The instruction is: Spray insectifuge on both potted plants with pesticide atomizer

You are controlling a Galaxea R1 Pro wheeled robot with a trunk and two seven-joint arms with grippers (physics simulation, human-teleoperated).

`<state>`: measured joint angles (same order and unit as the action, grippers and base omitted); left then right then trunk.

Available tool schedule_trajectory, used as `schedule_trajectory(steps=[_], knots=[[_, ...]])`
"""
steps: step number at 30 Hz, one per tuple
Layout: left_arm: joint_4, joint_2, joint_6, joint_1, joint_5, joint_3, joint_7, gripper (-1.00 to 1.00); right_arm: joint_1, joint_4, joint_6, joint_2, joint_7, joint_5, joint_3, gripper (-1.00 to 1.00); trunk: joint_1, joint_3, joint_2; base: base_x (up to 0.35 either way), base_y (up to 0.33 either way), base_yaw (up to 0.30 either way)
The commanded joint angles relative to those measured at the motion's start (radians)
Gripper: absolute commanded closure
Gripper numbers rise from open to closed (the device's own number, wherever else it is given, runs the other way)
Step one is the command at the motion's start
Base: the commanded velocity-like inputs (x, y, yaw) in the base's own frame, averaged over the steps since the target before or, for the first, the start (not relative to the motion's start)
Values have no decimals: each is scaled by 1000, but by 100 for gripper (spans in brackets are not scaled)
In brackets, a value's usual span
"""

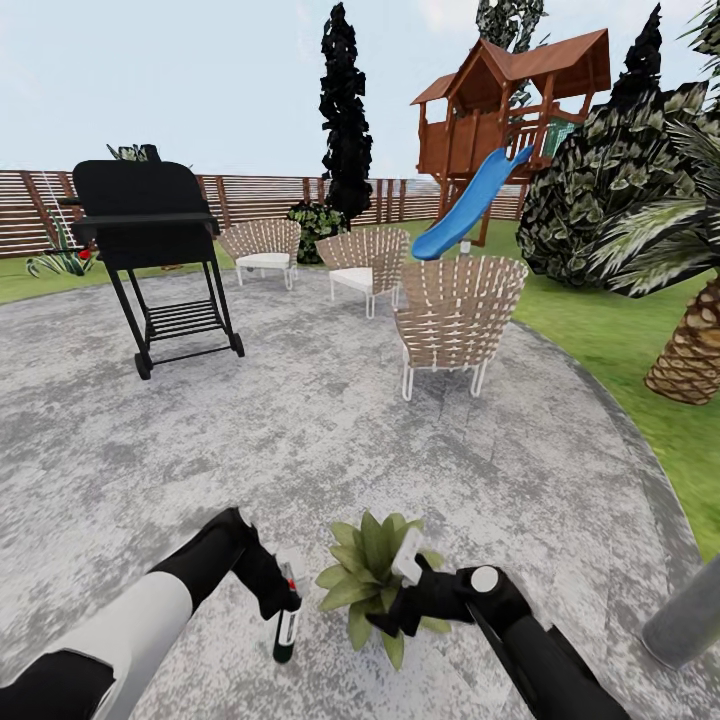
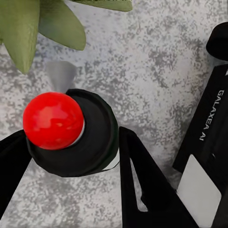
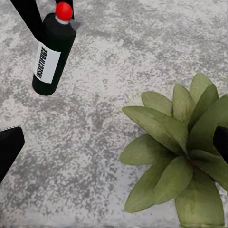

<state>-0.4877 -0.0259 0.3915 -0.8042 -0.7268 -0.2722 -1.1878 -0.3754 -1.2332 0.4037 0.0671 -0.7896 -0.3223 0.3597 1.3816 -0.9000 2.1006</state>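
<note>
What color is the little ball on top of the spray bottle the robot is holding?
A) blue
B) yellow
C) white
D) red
D: the left gripper holds the bottle, and its round top is bright red in both wrist views.

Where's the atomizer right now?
In the head view the atomizer hangs low and left of centre in the left hand, over the patio, just left of a potted plant.

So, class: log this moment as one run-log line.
left gripper: shut on pesticide atomizer, upright | right gripper: open over potted plant | patio
</note>
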Motion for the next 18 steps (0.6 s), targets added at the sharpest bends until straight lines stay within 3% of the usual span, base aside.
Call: schedule_trajectory(steps=[1, 5, 6, 8, 10, 13, 18], knots=[[-4, -1, 10, 1, 0, -5, -2, 100, -8, -2, 36, -2, -5, -8, 2, -100, 0, -1, 0, 0, 0, 0], [-8, -2, -14, 4, 0, -44, 8, 100, -21, -3, 85, -4, -5, -8, 2, -100, 0, -1, 0, 0, 0, 0], [-12, -2, -33, 5, 0, -56, 10, 100, -23, -3, 88, -4, -5, -8, 1, 100, 0, -1, 0, 0, 0, 0], [-49, -4, -110, 6, 1, -68, 16, 100, -24, -3, 92, -4, -5, -8, -2, 100, 0, -1, 0, 0, 0, 0], [-76, -3, -134, 8, 3, -70, 17, 100, -25, -3, 93, -4, -5, -8, -2, 100, 0, -1, 0, 0, 0, 0], [-88, 2, -141, 10, 7, -71, 17, 100, -25, -3, 93, -4, -5, -8, -1, 100, 0, -1, 0, 0, 0, 0], [-92, 37, -141, 11, 3, -71, 18, 100, -32, -2, 94, -10, -5, -9, -1, 100, 0, -1, 0, 0, 0, 0]])
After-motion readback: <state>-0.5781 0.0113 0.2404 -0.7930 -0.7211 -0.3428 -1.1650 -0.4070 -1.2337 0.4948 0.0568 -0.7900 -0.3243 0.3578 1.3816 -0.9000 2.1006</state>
